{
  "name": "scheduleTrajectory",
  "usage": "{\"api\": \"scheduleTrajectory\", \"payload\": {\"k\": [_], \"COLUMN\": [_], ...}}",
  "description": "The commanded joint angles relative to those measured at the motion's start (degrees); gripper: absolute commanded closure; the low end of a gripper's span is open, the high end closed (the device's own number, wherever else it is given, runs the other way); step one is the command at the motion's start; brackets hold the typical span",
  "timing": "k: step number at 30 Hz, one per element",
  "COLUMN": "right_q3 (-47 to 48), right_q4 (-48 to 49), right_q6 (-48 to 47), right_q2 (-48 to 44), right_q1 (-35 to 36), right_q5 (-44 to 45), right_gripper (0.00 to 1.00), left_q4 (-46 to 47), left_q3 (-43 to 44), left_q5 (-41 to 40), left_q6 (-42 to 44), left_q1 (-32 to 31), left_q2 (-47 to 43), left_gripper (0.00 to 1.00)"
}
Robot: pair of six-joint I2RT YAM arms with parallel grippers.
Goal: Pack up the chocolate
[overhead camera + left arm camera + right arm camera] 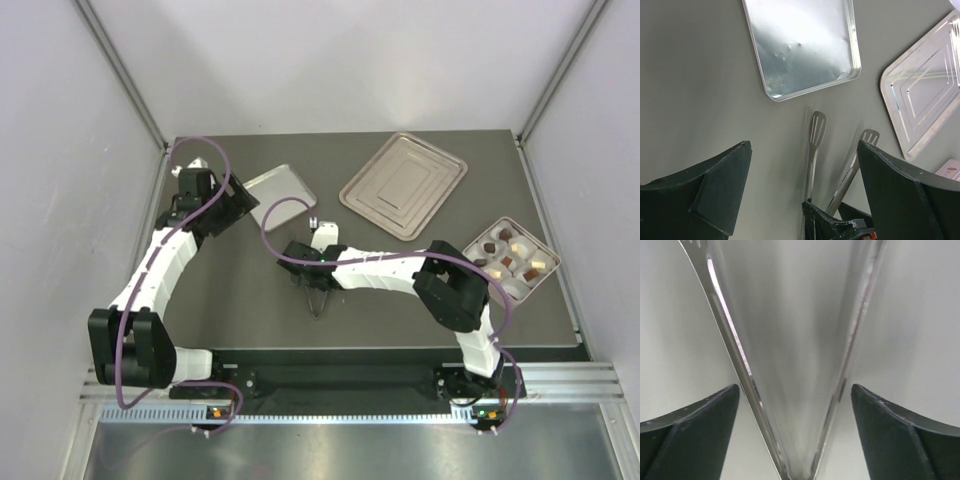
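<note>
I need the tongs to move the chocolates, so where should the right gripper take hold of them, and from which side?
Grip the metal tongs across both arms, a little up from the closed hinge end, coming straight down from above. From above they spread in a V, and the open right gripper has a finger outside each arm at the narrow end, so closing there should squeeze the slotted tips together.

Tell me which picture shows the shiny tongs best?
The left wrist view: the tongs show both slotted tips and both arms. The right wrist view shows only a blurry close-up V. The top view shows them tiny, partly under the right gripper.
</note>
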Motion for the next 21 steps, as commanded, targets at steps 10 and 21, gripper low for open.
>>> {"api": "scheduleTrajectory", "payload": {"k": [10, 21], "right_q3": [-2.3, -14.1], "right_q4": [1.8, 5.0], "right_q6": [-8.6, -22.5], "right_q2": [-18.5, -34.5], "right_q1": [-3.2, -6.0], "right_q5": [-6.8, -6.8], "right_gripper": [0.01, 0.02], "left_q4": [3.1, 7.1], "left_q3": [0.7, 4.7], "left_q5": [0.6, 2.3], "left_q6": [2.7, -1.9], "left_q1": [0.5, 0.4], "left_q2": [4.8, 19.3], "left_gripper": [0.14, 0.27]}}
